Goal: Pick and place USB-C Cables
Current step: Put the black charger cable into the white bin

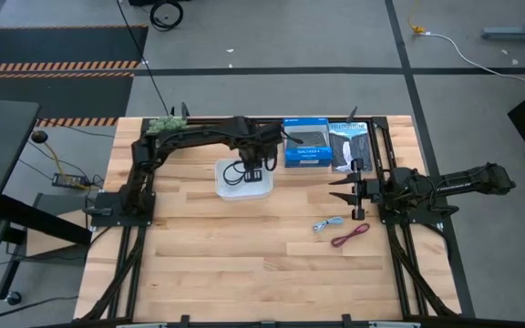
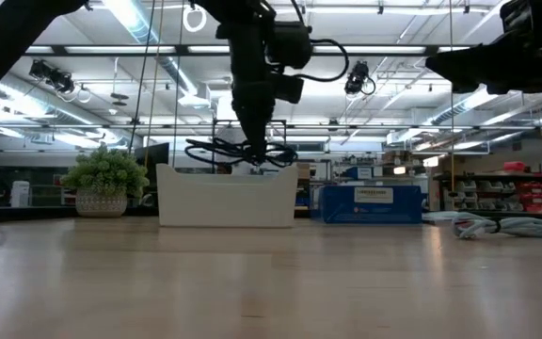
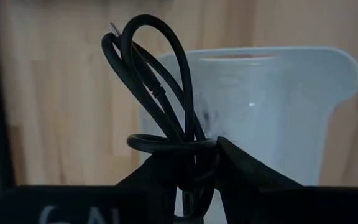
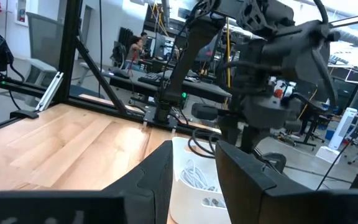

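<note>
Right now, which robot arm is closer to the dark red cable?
The right. Its end effector hangs just beyond the dark red cable; the left end effector is over the white bin, holding the black cable.

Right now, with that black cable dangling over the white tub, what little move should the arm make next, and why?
Probably lower a touch and open. The left pincer is shut on the black cable, which hangs directly above the white bin, loops level with its rim. A white cable already lies inside, so releasing here should drop it in.
</note>
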`<action>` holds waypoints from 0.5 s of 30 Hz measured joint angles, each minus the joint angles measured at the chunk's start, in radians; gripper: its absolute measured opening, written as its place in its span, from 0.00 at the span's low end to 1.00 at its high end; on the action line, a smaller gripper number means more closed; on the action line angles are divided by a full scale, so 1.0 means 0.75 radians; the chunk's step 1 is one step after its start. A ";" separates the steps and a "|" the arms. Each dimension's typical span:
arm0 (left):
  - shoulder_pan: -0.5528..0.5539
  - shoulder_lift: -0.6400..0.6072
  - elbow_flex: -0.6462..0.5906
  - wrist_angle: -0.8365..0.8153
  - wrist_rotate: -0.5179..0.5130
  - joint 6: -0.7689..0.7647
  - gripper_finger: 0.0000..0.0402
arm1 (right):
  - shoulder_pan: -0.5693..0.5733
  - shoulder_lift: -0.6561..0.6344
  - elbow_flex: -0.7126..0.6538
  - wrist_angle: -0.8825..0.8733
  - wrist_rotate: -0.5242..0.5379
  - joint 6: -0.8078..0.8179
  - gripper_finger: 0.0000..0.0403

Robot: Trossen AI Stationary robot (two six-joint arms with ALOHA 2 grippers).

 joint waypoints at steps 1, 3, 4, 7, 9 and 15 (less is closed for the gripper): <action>-0.001 0.000 0.000 -0.002 0.013 0.016 0.23 | -0.001 0.000 0.000 0.000 0.000 0.000 0.32; -0.003 0.001 0.001 0.006 0.034 0.025 0.23 | 0.000 0.000 0.000 0.000 0.000 0.000 0.32; -0.003 0.002 0.001 -0.001 0.059 0.025 0.23 | -0.001 0.000 0.000 0.000 0.000 0.000 0.32; -0.003 0.005 0.000 -0.035 0.081 0.020 0.23 | 0.000 0.000 0.000 0.000 0.000 0.000 0.32; -0.002 0.005 0.001 -0.058 0.088 0.025 0.23 | 0.000 0.000 0.000 0.000 0.000 0.000 0.32; 0.005 0.005 0.000 -0.081 0.089 0.024 0.23 | -0.001 0.000 0.000 0.000 0.000 0.000 0.32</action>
